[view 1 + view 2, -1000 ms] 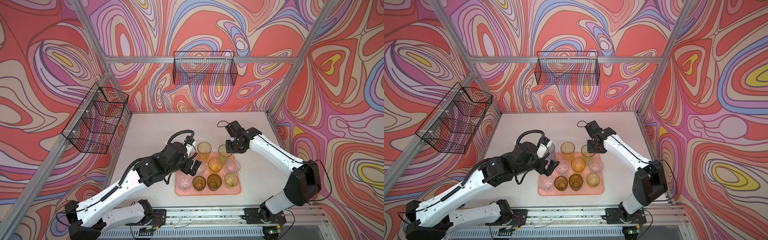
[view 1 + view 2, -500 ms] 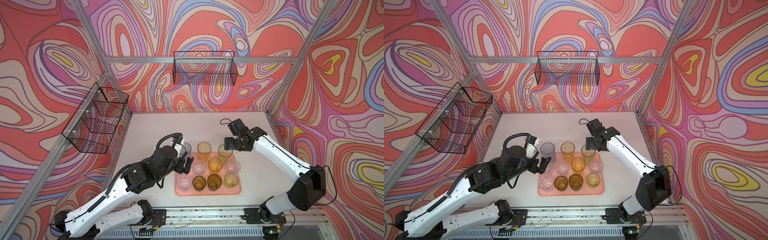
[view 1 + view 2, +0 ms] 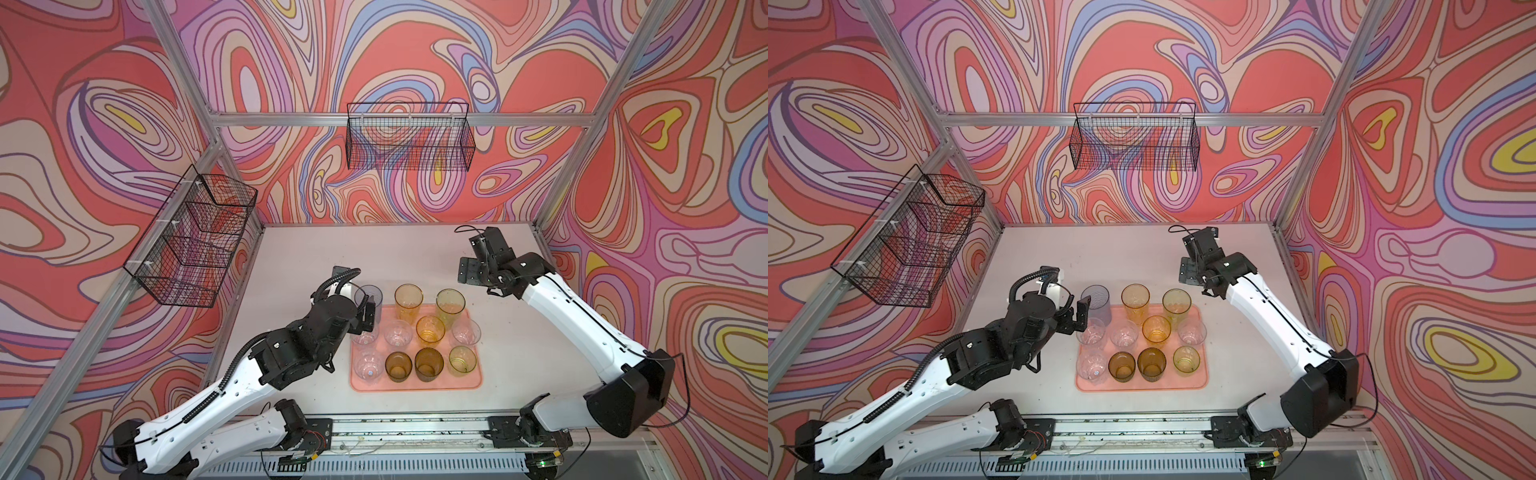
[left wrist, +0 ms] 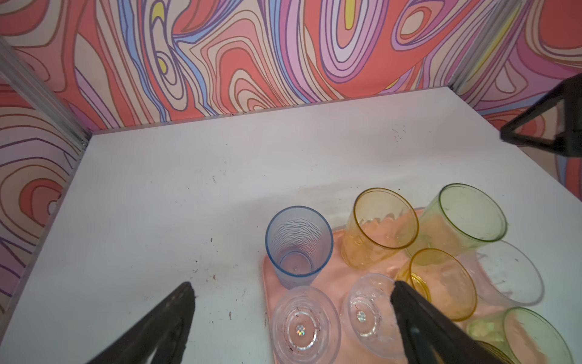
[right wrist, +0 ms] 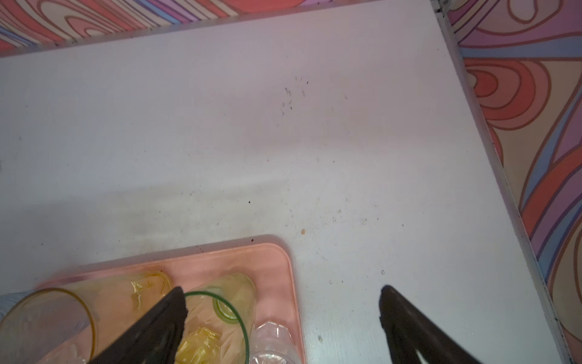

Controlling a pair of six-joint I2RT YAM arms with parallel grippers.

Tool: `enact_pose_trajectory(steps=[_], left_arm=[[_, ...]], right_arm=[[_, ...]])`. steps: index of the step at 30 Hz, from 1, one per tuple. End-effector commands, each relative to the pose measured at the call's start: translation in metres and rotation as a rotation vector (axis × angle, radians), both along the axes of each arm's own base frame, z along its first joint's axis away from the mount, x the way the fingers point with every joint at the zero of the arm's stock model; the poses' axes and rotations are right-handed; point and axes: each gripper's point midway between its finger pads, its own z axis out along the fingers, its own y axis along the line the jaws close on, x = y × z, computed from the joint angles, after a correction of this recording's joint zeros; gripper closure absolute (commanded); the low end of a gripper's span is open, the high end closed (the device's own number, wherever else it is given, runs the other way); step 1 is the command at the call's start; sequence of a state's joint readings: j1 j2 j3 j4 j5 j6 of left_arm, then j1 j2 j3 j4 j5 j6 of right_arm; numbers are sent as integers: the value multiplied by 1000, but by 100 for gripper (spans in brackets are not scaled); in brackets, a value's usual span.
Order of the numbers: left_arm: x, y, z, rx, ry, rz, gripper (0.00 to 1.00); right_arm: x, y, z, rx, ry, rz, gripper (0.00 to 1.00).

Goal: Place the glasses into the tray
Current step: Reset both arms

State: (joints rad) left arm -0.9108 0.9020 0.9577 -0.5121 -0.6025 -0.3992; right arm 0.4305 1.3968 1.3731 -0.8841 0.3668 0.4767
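The salmon-pink tray (image 3: 415,389) (image 3: 1142,387) lies at the table's front centre with several glasses upright in it. In its far row stand a tall blue-grey glass (image 3: 371,296) (image 4: 298,242), a tall amber glass (image 3: 408,300) and a tall green glass (image 3: 450,304) (image 5: 220,315). Short clear, amber and olive glasses fill the nearer rows. My left gripper (image 3: 365,311) (image 4: 291,293) is open just left of the blue-grey glass, holding nothing. My right gripper (image 3: 468,271) (image 5: 282,294) is open above the table beyond the tray's far right corner, holding nothing.
A black wire basket (image 3: 409,141) hangs on the back wall and another wire basket (image 3: 195,237) on the left wall. Metal frame posts stand at the table's back corners. The white table (image 3: 374,253) shows bare surface behind the tray.
My left gripper has drawn back from the blue-grey glass, which now stands free at the tray's far left corner. My right gripper opened off the green glass and moved back and to the right.
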Motion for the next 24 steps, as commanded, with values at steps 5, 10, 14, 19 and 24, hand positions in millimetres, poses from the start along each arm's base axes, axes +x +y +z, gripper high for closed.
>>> enact_pose_trajectory(steps=[5, 10, 14, 19, 24], left_arm=[[42, 41, -2, -46, -76, 212, 0], [55, 70, 1, -41, -171, 317, 0], [67, 85, -12, -33, -163, 345, 0], [82, 107, -27, 27, -181, 399, 0], [92, 129, -48, 74, -233, 454, 0]], right_arm=[[14, -45, 40, 72, -290, -148, 2], [14, -69, 44, 32, -415, -216, 1], [18, -85, 44, -41, -502, -243, 2], [22, -99, 41, -133, -586, -243, 2], [17, -124, 26, -189, -659, -301, 2]])
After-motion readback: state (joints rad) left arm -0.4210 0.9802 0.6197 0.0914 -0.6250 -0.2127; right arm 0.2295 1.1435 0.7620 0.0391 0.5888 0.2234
